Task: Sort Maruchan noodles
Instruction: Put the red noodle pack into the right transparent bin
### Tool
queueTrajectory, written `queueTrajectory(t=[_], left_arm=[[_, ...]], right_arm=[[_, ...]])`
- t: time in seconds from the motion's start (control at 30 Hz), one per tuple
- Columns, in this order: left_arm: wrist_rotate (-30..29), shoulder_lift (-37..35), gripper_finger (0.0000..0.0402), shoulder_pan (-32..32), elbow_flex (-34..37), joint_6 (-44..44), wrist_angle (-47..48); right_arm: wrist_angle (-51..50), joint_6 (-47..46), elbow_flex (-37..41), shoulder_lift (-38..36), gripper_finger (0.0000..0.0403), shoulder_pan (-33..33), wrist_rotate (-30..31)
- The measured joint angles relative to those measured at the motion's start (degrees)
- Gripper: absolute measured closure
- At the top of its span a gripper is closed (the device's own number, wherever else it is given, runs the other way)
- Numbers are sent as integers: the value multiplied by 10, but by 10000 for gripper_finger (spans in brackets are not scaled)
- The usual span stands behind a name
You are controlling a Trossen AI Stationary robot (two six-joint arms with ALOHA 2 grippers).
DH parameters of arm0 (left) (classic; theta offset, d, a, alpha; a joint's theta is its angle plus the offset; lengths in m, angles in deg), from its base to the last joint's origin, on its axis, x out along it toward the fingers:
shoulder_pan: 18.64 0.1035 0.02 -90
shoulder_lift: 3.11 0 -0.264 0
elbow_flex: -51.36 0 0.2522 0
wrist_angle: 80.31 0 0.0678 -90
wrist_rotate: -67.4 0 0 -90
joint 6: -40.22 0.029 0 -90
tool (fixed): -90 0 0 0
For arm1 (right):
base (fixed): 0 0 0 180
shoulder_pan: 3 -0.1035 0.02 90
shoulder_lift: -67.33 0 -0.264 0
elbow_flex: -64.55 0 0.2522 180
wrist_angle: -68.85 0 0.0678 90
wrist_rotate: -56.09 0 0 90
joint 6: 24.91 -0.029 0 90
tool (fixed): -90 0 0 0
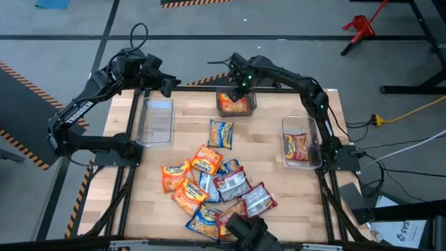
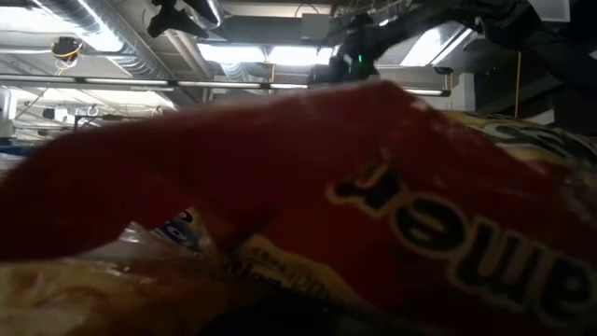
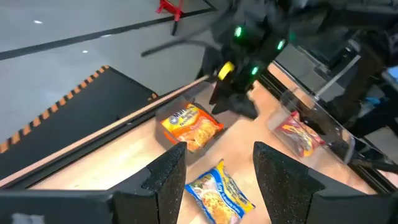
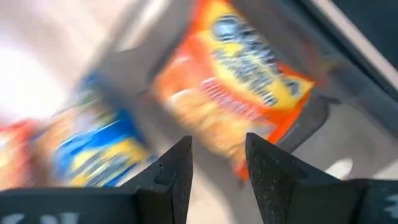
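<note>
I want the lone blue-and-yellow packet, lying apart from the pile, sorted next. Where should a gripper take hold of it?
The blue-and-yellow packet lies flat and alone on the table, slightly skewed. Probably best to come straight down and pinch across its narrower width, fingers on the long edges, which have bare wood beside them.

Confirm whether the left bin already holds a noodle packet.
No: in the high view the left bin is empty, with no packet inside.
</note>
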Motion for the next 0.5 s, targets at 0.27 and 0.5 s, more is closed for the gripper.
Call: queueTrajectory(t=[0.27, 0.5], left_arm=[[122, -14, 223, 0, 0, 11, -7], [135, -55, 223, -11, 0, 12, -29]], right_arm=[[-198, 44, -119, -50, 269, -54, -32], [-183, -31, 62, -226, 269, -154, 40]])
